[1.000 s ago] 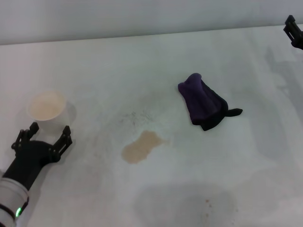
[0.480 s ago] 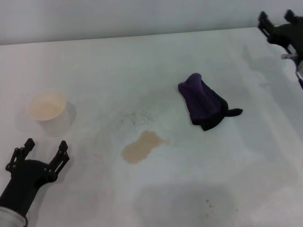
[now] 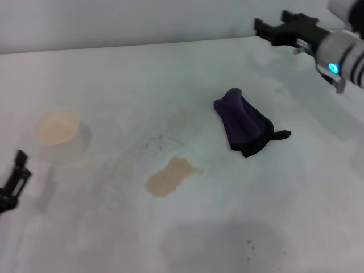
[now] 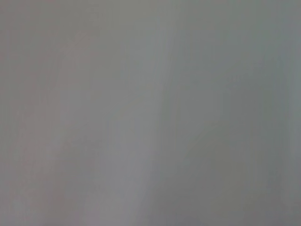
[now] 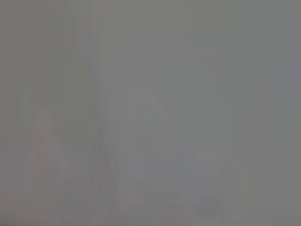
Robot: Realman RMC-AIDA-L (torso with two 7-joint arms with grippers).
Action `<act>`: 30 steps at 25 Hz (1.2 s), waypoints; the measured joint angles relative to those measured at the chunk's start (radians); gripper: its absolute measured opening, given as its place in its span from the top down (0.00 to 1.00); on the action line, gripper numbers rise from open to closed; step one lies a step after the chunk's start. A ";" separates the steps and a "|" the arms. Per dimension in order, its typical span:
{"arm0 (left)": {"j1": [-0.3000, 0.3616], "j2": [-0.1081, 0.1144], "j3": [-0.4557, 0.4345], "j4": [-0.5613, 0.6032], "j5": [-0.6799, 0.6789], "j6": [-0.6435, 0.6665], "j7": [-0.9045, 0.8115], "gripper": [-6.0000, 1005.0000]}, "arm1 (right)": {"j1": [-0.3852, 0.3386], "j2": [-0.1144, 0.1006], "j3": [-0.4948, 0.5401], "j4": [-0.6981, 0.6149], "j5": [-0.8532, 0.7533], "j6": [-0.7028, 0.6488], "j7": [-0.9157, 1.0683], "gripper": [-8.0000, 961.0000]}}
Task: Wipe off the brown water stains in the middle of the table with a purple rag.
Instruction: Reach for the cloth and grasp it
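Observation:
The purple rag (image 3: 244, 125) lies crumpled on the white table (image 3: 114, 79), right of centre. The brown water stain (image 3: 169, 176), a light tan peanut-shaped puddle, lies left of and nearer than the rag. My right gripper (image 3: 272, 25) is open and empty, above the far right of the table, beyond the rag. My left gripper (image 3: 14, 176) is at the left edge of the head view, mostly out of view, with one spread finger showing. Both wrist views show only plain grey.
A white paper cup (image 3: 57, 129) holding tan liquid stands at the left, just beyond the left gripper. Faint grey speckles (image 3: 162, 139) lie beyond the stain. Tiny reddish dots (image 3: 248, 243) mark the near table. The table's far edge meets a grey wall.
My right gripper has moved in from the right edge, leftward over the far table. My left gripper has drawn back from the cup, toward the left edge and nearly out of view.

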 joint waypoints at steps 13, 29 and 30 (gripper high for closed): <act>-0.129 0.002 -0.001 -0.115 -0.152 -0.047 -0.004 0.12 | 0.074 -0.089 -0.087 -0.292 -1.121 0.138 1.167 0.19; -0.222 0.004 -0.001 -0.138 -0.354 -0.154 -0.004 0.12 | -0.088 0.030 -0.160 -0.922 -1.846 0.585 1.733 0.19; -0.222 0.003 -0.001 -0.138 -0.354 -0.154 -0.004 0.12 | -0.088 0.030 -0.160 -0.922 -1.846 0.585 1.733 0.19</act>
